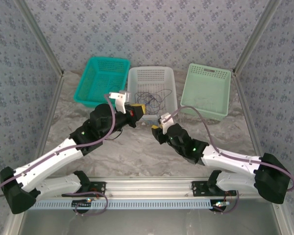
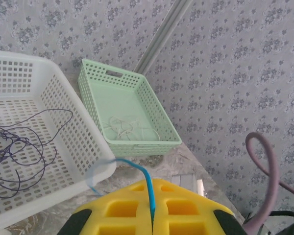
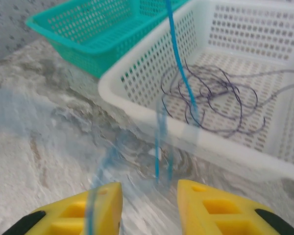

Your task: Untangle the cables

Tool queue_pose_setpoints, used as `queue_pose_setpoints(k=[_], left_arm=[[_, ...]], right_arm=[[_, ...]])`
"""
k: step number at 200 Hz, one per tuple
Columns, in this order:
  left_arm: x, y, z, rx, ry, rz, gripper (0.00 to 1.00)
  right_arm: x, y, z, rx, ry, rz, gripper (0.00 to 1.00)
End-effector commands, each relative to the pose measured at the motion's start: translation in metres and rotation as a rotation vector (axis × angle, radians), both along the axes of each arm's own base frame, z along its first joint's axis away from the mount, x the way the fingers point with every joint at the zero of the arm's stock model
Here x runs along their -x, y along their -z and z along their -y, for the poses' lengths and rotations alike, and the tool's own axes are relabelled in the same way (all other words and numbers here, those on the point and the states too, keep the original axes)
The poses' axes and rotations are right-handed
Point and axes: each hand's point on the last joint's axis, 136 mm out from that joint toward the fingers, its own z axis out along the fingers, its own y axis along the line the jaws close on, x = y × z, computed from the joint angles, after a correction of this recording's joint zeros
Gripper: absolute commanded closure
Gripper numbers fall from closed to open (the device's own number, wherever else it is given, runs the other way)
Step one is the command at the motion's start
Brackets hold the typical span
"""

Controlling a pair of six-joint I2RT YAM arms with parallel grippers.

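**Blue strand pinched, second pincer set to take it**

Top external: the left pincer (image 1: 138, 109) hangs at the near wall of the white basket (image 1: 132, 73). The right pincer (image 1: 158, 128) is just beside it, over the marbled surface (image 1: 137, 152). The dark cables (image 1: 149, 98) lie in loose loops on the white basket's floor, between a teal basket (image 1: 88, 83) and a pale green basket (image 1: 220, 73).

Left wrist: the yellow fingers are clenched on a blue cable (image 2: 132, 164), which arcs out of their seam toward the white rim. A thin pale cable (image 2: 127, 127) lies coiled in the green basket.

Right wrist: the right pincer (image 3: 149, 188) is released, its jaws apart, with the blue cable (image 3: 179, 58) hanging blurred in the gap. The strand also drops into the purplish tangle (image 3: 210, 93); I cannot tell if it is knotted there.

The grip is best taken low, with the strand centred on the pads, and the pull apart kept slow. The wire is hair-thin and springy, and it would likely snag on the baskets' perforated lattice walls.
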Motion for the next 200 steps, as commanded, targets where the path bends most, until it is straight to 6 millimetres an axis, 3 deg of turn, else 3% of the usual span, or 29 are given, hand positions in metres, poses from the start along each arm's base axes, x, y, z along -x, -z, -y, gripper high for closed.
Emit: queue_pose_setpoints(k=[1,67,82,119,200], left_arm=[[0.000,-0.028,-0.010,0.037,-0.029,0.055,1.00],[-0.002,-0.040,-0.016,0.062,-0.049,0.069,1.00],[-0.003,-0.038,-0.016,0.067,-0.053,0.063,1.00],[-0.003,-0.037,-0.014,0.083,-0.045,0.053,1.00],[0.000,-0.034,-0.007,0.095,-0.006,0.041,1.00]], right_arm=[[0.006,0.014,0.014,-0.003,0.029,-0.052,0.64],[0.022,0.041,0.041,0.026,0.057,-0.115,0.68],[0.023,0.040,0.042,0.013,0.058,-0.119,0.63],[0.030,0.025,0.036,-0.058,0.006,-0.102,0.36],[0.028,-0.026,0.003,-0.195,-0.140,0.000,0.17]])
